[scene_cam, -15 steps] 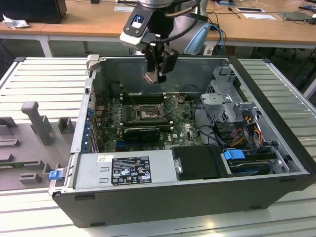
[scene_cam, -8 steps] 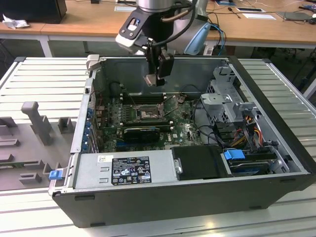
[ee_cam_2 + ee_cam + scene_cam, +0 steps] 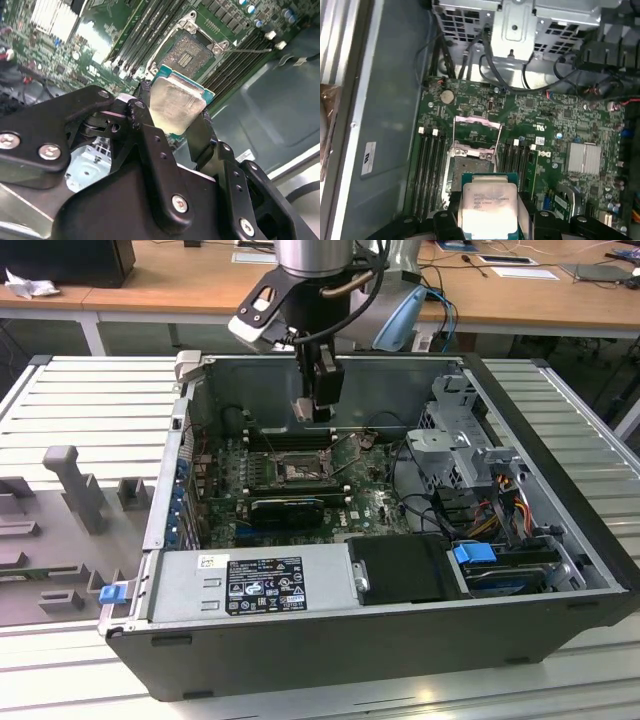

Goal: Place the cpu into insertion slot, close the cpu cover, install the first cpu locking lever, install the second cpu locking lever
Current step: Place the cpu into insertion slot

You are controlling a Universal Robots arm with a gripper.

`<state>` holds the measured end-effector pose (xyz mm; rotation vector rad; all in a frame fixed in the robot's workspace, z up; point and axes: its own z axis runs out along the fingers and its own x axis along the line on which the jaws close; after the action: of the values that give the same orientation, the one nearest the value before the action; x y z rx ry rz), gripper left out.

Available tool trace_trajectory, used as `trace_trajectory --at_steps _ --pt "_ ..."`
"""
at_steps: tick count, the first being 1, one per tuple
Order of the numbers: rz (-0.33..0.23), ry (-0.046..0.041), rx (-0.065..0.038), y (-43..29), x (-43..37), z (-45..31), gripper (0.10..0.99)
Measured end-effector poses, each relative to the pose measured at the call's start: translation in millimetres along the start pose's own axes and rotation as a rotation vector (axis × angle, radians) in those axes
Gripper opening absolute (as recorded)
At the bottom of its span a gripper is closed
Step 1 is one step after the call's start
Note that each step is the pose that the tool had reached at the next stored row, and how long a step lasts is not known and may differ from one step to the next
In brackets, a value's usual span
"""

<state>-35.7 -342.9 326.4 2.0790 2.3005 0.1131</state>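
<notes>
**Chip held over the open socket**

The pincer (image 3: pixel 175 111) is clamped on the cpu (image 3: pixel 176 100) by two opposite edges, inside the computer case (image 3: pixel 560 490) on the slatted counter (image 3: pixel 90 390). The chip hangs above the green motherboard (image 3: pixel 555 130), near the bare insertion slot (image 3: pixel 470 165). The cpu cover (image 3: pixel 477 119) is swung open. Print on the chip's silvery top is too faint to make out. A black label (image 3: pixel 263 585) marks the power supply, and a white sticker (image 3: pixel 368 157) the case wall.

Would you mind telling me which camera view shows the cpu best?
The second wrist view: the cpu sits large and central, silvery top clear, held between the gripper's jaws. The first wrist view shows its top too, smaller; the exterior view shows a tiny pale piece.
</notes>
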Motion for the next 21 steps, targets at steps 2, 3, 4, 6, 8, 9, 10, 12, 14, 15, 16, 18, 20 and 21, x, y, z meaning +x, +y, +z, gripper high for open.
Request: trace_trajectory --at_steps 2,3,4,6,8,9,10,12,14,15,16,18,20,21 --pt "0.037 -0.0029 0.0 -0.4 -0.1 5.0 0.529" --pt "0.048 -0.0038 0.0 -0.6 0.0 7.0 0.529" --pt "0.065 -0.0051 0.0 -0.8 -0.1 10.2 0.529" --pt "0.077 -0.0065 0.0 -1.3 0.0 16.6 0.529" --pt "0.076 -0.0063 0.0 -1.6 0.1 21.7 0.529" --pt "0.073 -0.006 0.0 -1.9 0.2 25.5 0.529" --pt "0.073 -0.0061 0.0 -2.4 0.2 31.4 0.529" --pt "0.073 -0.006 0.0 -2.9 0.3 37.4 0.529" --pt "0.073 -0.006 0.0 -3.3 0.6 41.9 0.529" --pt "0.073 -0.0061 0.0 -3.4 1.2 44.4 0.529" --pt "0.073 -0.0061 0.0 -3.4 1.6 46.2 0.529" --pt "0.073 -0.0062 0.0 -3.6 3.2 50.6 0.529" --pt "0.073 -0.006 0.0 -3.9 6.4 58.5 0.529" --pt "0.073 -0.006 0.0 -4.1 7.4 62.7 0.529"
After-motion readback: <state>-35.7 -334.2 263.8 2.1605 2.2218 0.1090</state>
